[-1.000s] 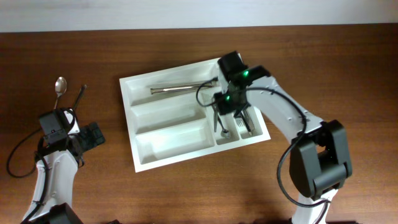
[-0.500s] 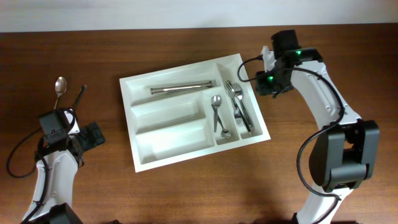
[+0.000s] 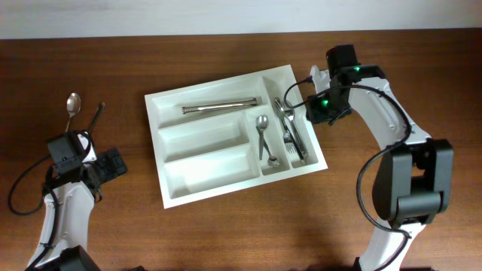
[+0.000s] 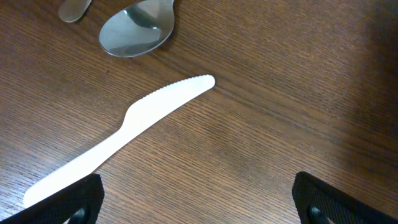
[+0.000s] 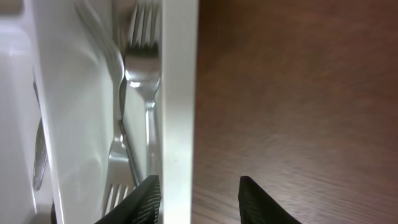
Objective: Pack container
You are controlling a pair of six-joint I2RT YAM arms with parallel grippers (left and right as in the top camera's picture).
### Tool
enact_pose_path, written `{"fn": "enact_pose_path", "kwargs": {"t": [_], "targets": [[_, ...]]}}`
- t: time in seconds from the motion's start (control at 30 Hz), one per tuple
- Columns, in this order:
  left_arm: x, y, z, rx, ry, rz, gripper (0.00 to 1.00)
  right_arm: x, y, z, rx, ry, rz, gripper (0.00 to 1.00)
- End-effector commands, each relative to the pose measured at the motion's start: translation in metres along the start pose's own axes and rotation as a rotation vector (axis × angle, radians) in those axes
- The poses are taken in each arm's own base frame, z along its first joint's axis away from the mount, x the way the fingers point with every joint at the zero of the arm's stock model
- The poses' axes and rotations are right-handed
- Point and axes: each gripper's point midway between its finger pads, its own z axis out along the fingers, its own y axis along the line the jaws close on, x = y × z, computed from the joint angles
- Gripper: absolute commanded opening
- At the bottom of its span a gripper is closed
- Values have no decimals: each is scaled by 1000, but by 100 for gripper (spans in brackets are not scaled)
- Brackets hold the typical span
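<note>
The container is a large white cutlery tray in the middle of the table. A long metal utensil lies in its top long compartment, a spoon in one narrow compartment and forks in the other. My right gripper is open and straddles the tray's right wall: one finger is above the forks, the other is outside over the wood. My left gripper is open wide and empty, low over the table beside a white plastic knife.
A metal spoon lies at the far left of the table, and its handle end shows above the knife. Another metal spoon lies next to it. The tray's two lower long compartments hold nothing.
My right gripper left the tray's narrow compartments, swung out past the tray's right edge, then came back a little to straddle the right wall. The left arm has not moved.
</note>
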Motion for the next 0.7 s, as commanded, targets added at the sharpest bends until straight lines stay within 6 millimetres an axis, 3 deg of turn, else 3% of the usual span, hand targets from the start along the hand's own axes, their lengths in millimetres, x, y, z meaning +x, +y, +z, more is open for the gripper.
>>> {"fn": "enact_pose_path", "kwargs": {"t": [0.0, 0.13, 0.23, 0.53, 0.6, 0.67], "targets": [[-7, 2, -2, -5, -12, 8, 99, 10, 18, 15, -105, 43, -7, 41], [-7, 2, -2, -5, -12, 8, 99, 7, 23, 15, -134, 28, -32, 42], [-7, 2, -2, -5, -12, 8, 99, 6, 22, 18, -133, 25, -32, 35], [-7, 2, -2, -5, -12, 8, 99, 18, 20, 44, -140, 68, -21, 34], [-7, 2, -2, -5, -12, 8, 99, 19, 19, 45, -135, 77, -6, 22], [-7, 2, -2, -5, -12, 8, 99, 23, 13, 45, -108, 95, 41, 17]]}}
